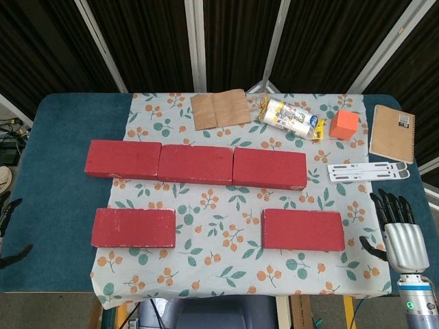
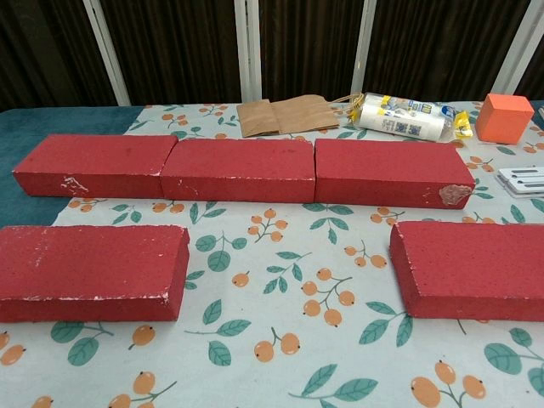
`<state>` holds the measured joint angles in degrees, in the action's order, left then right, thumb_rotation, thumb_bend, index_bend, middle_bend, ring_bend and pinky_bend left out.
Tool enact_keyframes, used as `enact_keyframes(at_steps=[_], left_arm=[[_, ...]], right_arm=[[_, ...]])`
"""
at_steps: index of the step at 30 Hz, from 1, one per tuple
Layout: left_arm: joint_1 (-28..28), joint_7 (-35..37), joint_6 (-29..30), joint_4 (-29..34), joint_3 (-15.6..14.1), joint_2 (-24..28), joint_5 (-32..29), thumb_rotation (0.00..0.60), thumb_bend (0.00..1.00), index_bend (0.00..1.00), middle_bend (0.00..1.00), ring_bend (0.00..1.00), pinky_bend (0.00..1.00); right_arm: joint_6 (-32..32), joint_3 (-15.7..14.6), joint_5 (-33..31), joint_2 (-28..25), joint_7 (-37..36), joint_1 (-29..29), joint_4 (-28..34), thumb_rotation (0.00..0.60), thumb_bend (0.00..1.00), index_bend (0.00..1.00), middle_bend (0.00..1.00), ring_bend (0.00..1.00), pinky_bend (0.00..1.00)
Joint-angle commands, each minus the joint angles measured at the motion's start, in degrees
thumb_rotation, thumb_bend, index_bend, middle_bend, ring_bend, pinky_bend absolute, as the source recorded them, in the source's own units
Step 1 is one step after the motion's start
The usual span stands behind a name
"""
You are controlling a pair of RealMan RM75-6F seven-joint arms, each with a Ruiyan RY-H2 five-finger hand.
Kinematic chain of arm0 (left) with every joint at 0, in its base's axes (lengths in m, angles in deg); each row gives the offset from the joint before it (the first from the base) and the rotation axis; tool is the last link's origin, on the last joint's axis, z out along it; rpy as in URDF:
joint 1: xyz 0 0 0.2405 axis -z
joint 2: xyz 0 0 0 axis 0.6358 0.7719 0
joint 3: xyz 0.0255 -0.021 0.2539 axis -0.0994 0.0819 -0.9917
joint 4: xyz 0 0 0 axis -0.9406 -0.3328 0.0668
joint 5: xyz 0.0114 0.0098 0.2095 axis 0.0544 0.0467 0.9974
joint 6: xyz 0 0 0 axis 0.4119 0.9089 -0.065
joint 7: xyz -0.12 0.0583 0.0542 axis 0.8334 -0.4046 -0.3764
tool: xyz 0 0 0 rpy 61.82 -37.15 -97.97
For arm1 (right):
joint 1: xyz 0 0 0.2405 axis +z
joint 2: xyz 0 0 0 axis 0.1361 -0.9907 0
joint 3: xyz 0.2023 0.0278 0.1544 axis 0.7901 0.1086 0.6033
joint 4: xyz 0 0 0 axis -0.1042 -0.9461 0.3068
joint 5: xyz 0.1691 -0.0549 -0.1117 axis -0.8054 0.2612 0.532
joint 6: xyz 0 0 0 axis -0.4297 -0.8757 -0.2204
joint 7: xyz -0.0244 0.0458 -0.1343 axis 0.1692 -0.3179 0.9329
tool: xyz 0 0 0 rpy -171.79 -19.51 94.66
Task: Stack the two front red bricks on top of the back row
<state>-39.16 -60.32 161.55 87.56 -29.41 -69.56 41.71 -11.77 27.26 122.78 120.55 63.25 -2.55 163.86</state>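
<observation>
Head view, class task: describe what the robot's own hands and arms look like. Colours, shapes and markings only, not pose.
The right hand has black, slender, segmented fingers on a silver-grey, ribbed back. Below it sits a grey cylindrical wrist with a small green light. Of the left hand only black fingertip-like parts show at the frame's left edge; its body, wrist and arm are out of view. No cables or sleeves are visible.

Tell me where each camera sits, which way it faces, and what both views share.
Head view: high up, looking steeply down on the whole table; right hand open at the right edge, left hand dark at the left edge.
Chest view: low, looking level across the cloth; no hands visible.
Shared: five red bricks, paper bag, orange cube.
</observation>
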Motion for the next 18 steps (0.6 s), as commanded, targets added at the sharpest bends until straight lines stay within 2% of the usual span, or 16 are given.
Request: enact_keyframes(at_steps=[1,18], left_arm=[[0.1,0.1,-0.2,0.0,0.0,0.1,0.0,0.6,0.16,0.15,0.05,0.0,0.06],[-0.4,-0.7,1.3,0.4,0.0,-0.1,1.3,0.6,0.16,0.15,0.05,0.0,0.06]], right_arm=[[-0.2,0.1,0.0,-0.1,-0.1,-0.1,0.0,0.6,0.27,0.05,0.02,0.03,0.0],[0.3,-0.5,-0.4,-0.9,-0.6,-0.4,1.1,0.6,0.27,0.05,0.02,0.03,0.0]])
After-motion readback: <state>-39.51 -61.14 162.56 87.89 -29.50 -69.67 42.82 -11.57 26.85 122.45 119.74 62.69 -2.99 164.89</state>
